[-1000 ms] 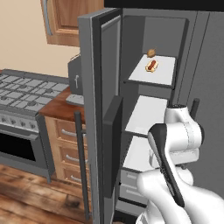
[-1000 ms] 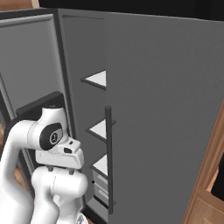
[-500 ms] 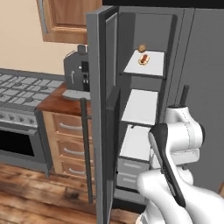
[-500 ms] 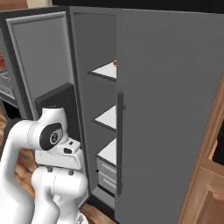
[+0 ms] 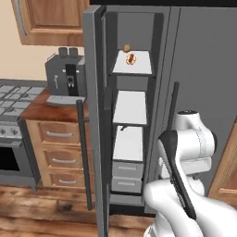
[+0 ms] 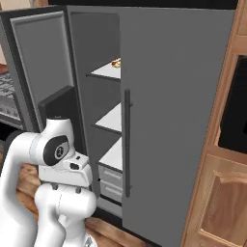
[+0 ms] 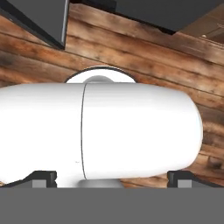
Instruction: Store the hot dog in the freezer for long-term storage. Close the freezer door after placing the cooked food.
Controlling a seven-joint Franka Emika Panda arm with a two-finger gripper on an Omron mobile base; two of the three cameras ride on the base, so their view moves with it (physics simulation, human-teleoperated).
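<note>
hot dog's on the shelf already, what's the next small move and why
Probably bring the arm up toward the freezer door to push it shut: the hot dog already lies on the top freezer shelf, and that door stands open.

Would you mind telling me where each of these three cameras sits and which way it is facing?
Left base view: behind the arm's left, looking forward at the open freezer, the hot dog on its top shelf; white arm at lower right.
Right base view: behind the arm's right, facing the plain fridge door; white arm at lower left.
Hand view: on the hand, pointing down at the wooden floor; the finger tips rise at the bottom.
Both base views share the freezer, its shelves and the freezer door.
</note>
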